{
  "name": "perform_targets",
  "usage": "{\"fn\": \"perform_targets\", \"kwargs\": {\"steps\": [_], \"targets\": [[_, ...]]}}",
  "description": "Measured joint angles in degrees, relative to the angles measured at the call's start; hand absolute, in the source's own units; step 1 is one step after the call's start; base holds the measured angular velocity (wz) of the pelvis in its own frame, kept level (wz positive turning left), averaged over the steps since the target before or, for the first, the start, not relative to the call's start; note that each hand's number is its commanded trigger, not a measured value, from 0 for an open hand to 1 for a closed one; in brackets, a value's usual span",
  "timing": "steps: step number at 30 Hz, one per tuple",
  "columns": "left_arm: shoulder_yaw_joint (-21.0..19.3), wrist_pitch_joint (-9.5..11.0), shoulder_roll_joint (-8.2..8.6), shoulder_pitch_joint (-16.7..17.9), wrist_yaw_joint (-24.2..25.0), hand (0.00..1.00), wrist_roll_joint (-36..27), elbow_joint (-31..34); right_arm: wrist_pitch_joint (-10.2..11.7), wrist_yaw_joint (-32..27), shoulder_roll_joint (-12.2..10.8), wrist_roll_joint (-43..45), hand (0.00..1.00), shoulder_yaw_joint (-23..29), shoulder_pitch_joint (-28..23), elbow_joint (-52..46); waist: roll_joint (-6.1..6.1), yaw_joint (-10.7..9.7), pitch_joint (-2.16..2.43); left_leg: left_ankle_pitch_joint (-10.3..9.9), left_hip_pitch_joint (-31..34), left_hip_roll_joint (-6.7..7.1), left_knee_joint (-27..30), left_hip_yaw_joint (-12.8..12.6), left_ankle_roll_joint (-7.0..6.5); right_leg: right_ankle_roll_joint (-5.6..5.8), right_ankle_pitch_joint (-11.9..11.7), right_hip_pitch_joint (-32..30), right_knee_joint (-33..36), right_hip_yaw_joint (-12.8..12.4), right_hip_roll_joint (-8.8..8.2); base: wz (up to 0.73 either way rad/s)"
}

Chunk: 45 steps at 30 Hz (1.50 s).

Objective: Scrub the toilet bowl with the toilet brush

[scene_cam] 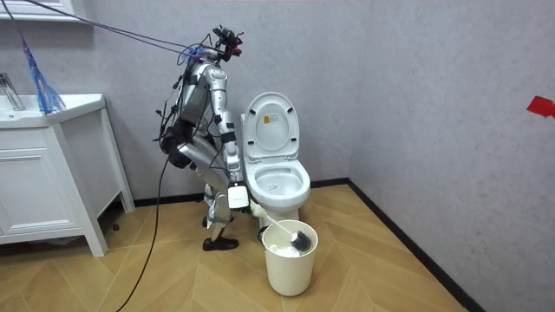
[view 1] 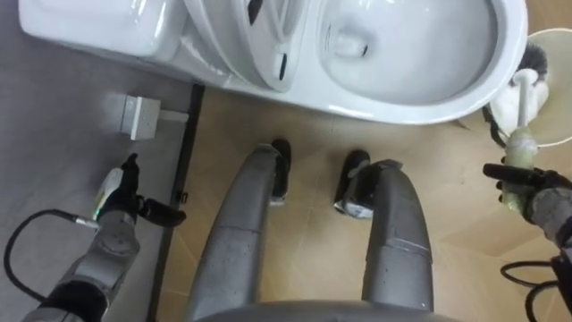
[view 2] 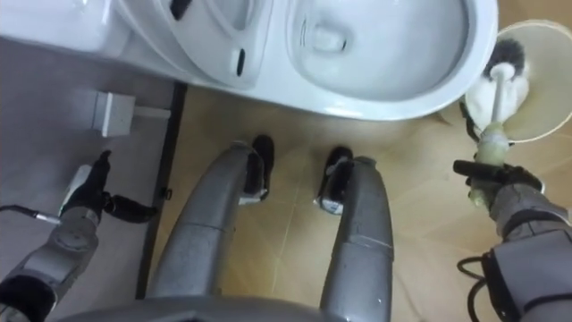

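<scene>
Grey walls are framing a small bathroom with a wood-pattern floor point(scene_cam: 390, 260). A white cabinet point(scene_cam: 43, 173) is standing at the left of the room view, and the toilet point(view 1: 420, 98) is sitting mid-frame with its lid tipped up. The robot is standing close against the toilet's side and bending over it. A pale bucket point(scene_cam: 289, 269) is sitting on the floor just beside the bowl, at the upper right of the eye views. The brush point(view 1: 525, 94) is lying in that bucket, its dark bristle head resting inside and its white handle slanting out toward the robot. To my eye the step in hand is getting the brush out and across. That is best done by lifting it straight up until the head is clearing the bucket's rim, then swinging it sideways over the toilet's edge and dipping it into the bowl, gripping firmly so the handle is not twisting. The right hand point(view 1: 536, 192) is wrapping its fingers round the handle's near end. The left hand point(view 1: 121, 197) is hanging at the lower left, fingers loose and spread, holding nothing.
</scene>
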State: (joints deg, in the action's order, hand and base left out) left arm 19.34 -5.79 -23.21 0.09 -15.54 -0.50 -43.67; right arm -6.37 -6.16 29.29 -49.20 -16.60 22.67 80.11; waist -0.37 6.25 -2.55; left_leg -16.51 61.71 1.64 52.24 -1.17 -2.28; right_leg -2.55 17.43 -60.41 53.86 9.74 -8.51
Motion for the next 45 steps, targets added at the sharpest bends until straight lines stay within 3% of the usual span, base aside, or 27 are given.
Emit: {"fn": "perform_targets", "kwargs": {"steps": [2,7,12,20,22,27,32,36,41,45], "targets": [[-0.1,0.0,0.09,0.1,0.0,0.0,0.0,-1.0,0.0,0.2,-1.1,0.0,1.0,0.7,-1.2,0.0,-0.42,0.0,0.39,0.7,-3.3,-0.06,-2.7,0.0,-0.33,0.25,-0.7,3.4,-2.9,0.2,0.28,-0.03],[-1.3,0.6,1.86,0.9,1.0,0.0,0.1,-4.3,-0.9,2.1,-2.4,-0.3,1.0,3.2,-3.8,0.2,-0.73,0.3,0.63,2.1,-13.6,-0.75,-10.5,-0.4,-0.8,1.38,-3.4,14.0,-12.3,0.4,1.7,-0.09],[-2.2,1.1,2.75,3.8,2.5,0.0,0.1,-4.0,-1.0,2.6,-4.5,-1.5,1.0,7.5,-6.4,0.6,-1.28,-0.3,0.81,2.7,-22.1,-0.8,-16.0,-0.5,-1.15,2.15,-4.4,22.7,-18.3,0.6,2.07,-0.01],[-13.2,3.8,5.74,8.9,2.5,0.0,0.7,-4.8,-0.4,3.0,-8.5,-4.7,1.0,16.4,-14.8,-2.5,-2.26,-2.8,1.69,2.7,-36.3,-0.82,-24.2,0.3,-1.07,3.24,-5.2,38.3,-28.6,1.9,3.35,0.07],[-15.3,3.9,6.19,11.9,2.2,0.0,0.8,-4.6,-0.4,2.9,-8.9,-3.1,1.0,16.9,-18.4,-3.6,-2.74,-3.0,2.5,2.7,-40.8,-0.88,-27.1,-0.2,-1.05,3.57,-5.8,42.9,-31.9,1.8,3.81,-0.08],[-19.5,4.4,9.17,14.5,0.8,0.0,5.1,-4.5,1.4,0.0,-11.1,7.2,1.0,18.0,-24.1,-5.4,-3.15,-3.0,2.5,2.6,-48.1,-0.95,-31.0,-0.2,-0.88,3.94,-6.3,50.1,-36.4,1.6,4.39,-0.02],[-19.9,6.3,9.46,15.0,-0.8,0.0,7.5,-3.5,2.0,-2.0,-12.4,19.5,1.0,17.3,-25.3,-8.6,-2.87,-2.9,2.29,2.4,-51.0,-0.91,-33.2,-0.5,-0.61,3.87,-6.4,52.7,-37.6,2.1,4.69,-0.04],[-21.1,7.4,9.73,17.2,-3.4,0.0,13.6,4.0,4.4,-3.1,-13.4,27.9,1.0,15.5,-27.1,-10.5,-2.97,-2.8,2.22,2.3,-52.7,-0.93,-33.6,0.7,-0.36,3.73,-6.6,55.8,-39.8,4.2,4.89,0.17],[-21.6,9.0,11.75,20.5,-6.7,0.0,18.3,12.2,6.6,-3.3,-14.9,34.3,1.0,15.6,-28.2,-12.7,-2.61,-2.3,2.08,2.3,-55.3,-0.88,-34.6,1.5,-0.29,3.77,-6.7,58.8,-41.2,4.8,4.96,0.06],[-23.6,8.7,12.41,24.7,-7.9,0.0,22.8,20.3,8.0,-3.6,-14.9,38.5,1.0,15.7,-29.1,-13.5,-2.88,-1.4,2.14,2.3,-56.1,-0.94,-34.7,2.7,-0.12,3.78,-6.7,59.8,-41.3,6.7,4.95,0.12]]}}
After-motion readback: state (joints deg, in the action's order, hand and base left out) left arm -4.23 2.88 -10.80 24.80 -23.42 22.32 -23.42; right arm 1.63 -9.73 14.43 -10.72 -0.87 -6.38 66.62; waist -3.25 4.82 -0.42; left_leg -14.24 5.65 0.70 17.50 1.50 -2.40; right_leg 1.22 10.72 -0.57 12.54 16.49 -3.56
